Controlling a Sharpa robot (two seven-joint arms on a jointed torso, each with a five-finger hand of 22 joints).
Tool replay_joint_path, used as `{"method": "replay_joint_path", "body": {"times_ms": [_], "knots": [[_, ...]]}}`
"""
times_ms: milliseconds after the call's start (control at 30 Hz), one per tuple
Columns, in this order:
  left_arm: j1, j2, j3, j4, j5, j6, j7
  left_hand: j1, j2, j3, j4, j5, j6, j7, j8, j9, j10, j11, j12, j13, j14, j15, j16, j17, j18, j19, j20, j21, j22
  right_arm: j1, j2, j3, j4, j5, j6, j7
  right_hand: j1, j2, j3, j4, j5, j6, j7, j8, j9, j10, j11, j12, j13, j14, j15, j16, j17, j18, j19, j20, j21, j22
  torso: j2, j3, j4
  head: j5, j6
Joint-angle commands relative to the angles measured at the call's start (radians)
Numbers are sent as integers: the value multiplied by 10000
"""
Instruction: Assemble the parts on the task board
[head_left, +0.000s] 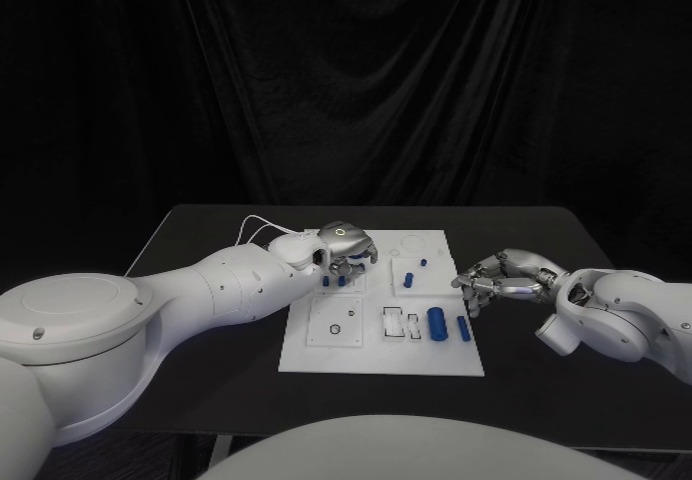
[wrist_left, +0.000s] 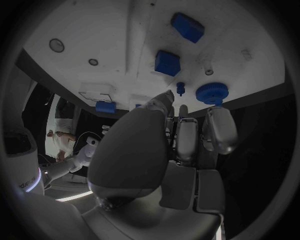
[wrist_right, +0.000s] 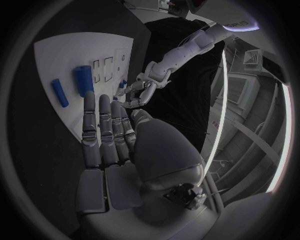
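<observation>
The left robot hand (head_left: 345, 246) hovers over the far left part of the board (head_left: 381, 360), its fingers curled downward above two small blue blocks (head_left: 335, 281). In the left wrist view the fingertips (wrist_left: 164, 99) point at the board with nothing visibly between them, so the hand seems empty, though I cannot tell for sure whether it pinches anything. The step in hand looks like reaching for a part at that corner: the wrist view shows two square blocks (wrist_left: 167, 62), a small peg (wrist_left: 180, 88) and a gear-like disc (wrist_left: 211, 93) close beneath the fingers.

The right robot hand (head_left: 498, 280) waits at the board's right edge, fingers loosely bent and held side by side, holding nothing. Just beside it lie a thick blue cylinder (head_left: 437, 324) and a thinner rod (head_left: 463, 329), flat on the board.

The board is a white plate in the middle of the black table (head_left: 188, 300), with outlined rectangular slots (head_left: 394, 322) and round holes. Most parts lie loose, so the assembly appears to be at an early stage. Next, the left hand likely needs to lower and close precisely on one small piece.
</observation>
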Motion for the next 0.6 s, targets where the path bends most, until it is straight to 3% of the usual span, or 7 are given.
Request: {"method": "replay_joint_path", "body": {"times_ms": [33, 600], "knots": [[-9, 93, 10, -105, -83, 374, -147, -124, 3, 12, -88, -29, 74, 27, 9, -11, 114, -23, 118, 51, 21, 11, 35, 26, -64, 50, 27, -18, 1173, -24, -8, 7, 25, -22, 13, 77, -120, -10, -18, 29, -63, 81, -2, 8, -12, 18, 20, -33, -14, -38, 46, -17, -15, 73, -55, 29, -35, -5, -4, 4, 2, 18, -2], [-67, 367, 11, -695, -84, 735, -244, -323, 114, 41, -100, 2, 309, 77, 123, 12, 257, -55, 339, 198, 0, -3, 24, -24, -59, 57, 18, -69, 1180, -23, -16, 7, 43, -22, 28, 59, -120, -10, -18, 29, -63, 81, -2, 8, -12, 18, 20, -33, -14, -38, 46, -17, -15, 73, -55, 29, -35, -5, -2, 1, -5, 12, -2]]}}
